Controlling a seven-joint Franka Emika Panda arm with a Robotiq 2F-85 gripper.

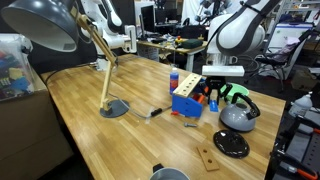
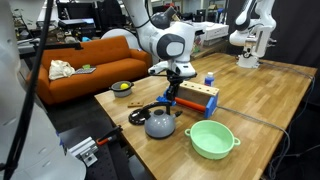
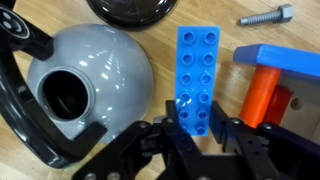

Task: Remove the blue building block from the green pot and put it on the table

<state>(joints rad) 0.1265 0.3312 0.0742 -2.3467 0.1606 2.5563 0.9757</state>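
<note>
My gripper point(image 3: 196, 128) is shut on the blue building block point(image 3: 197, 70), a studded oblong that sticks out from between the fingers over the wooden table point(image 3: 215, 40). The block is low between the grey kettle point(image 3: 90, 75) and the blue box with orange parts point(image 3: 280, 65). Whether the block touches the wood I cannot tell. In an exterior view the gripper point(image 2: 170, 100) hangs beside the box, and the green pot point(image 2: 212, 138) stands empty nearer the table's front edge, apart from the gripper. The pot shows partly behind the arm in an exterior view point(image 1: 236, 94).
The kettle point(image 2: 160, 124) and a black round lid point(image 2: 140, 116) stand close to the gripper. The blue box point(image 1: 187, 100) is on its other side. A bolt point(image 3: 265, 16) lies on the wood. A desk lamp point(image 1: 110, 105) stands further off.
</note>
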